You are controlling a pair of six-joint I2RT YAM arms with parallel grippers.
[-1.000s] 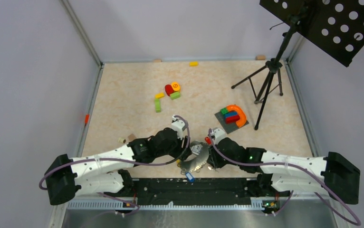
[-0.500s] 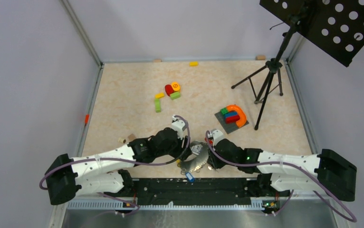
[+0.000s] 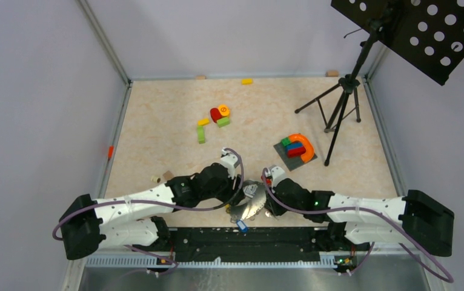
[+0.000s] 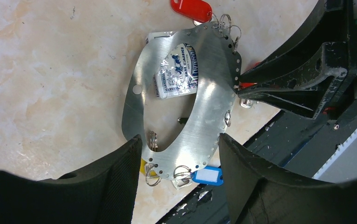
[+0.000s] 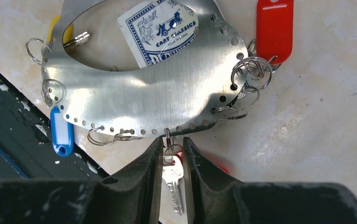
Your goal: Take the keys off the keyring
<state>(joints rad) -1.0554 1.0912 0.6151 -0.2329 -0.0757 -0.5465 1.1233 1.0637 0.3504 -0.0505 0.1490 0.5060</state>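
The keyring (image 3: 249, 207) is a flat grey metal loop lying on the table at the near edge, over a playing-card box (image 5: 160, 30). Small split rings hang from its holes with a red tag (image 5: 273, 30), a blue tag (image 5: 61, 132) and a yellow tag (image 5: 55, 25). My right gripper (image 5: 172, 140) is closing on a silver key (image 5: 173, 179) that hangs by a ring from the keyring's edge (image 5: 144, 98). My left gripper (image 4: 180, 140) is open, its fingers straddling the keyring's near end (image 4: 209, 93) above the blue tag (image 4: 207, 176).
Toy blocks (image 3: 217, 115) lie mid-table. A grey plate with an orange arch and blocks (image 3: 296, 148) is to the right, beside a black tripod stand (image 3: 338, 103). The black base rail (image 3: 241, 239) runs just in front of the keyring.
My right gripper has moved slightly down. My left arm has hardly moved. The keyring lies where it was.
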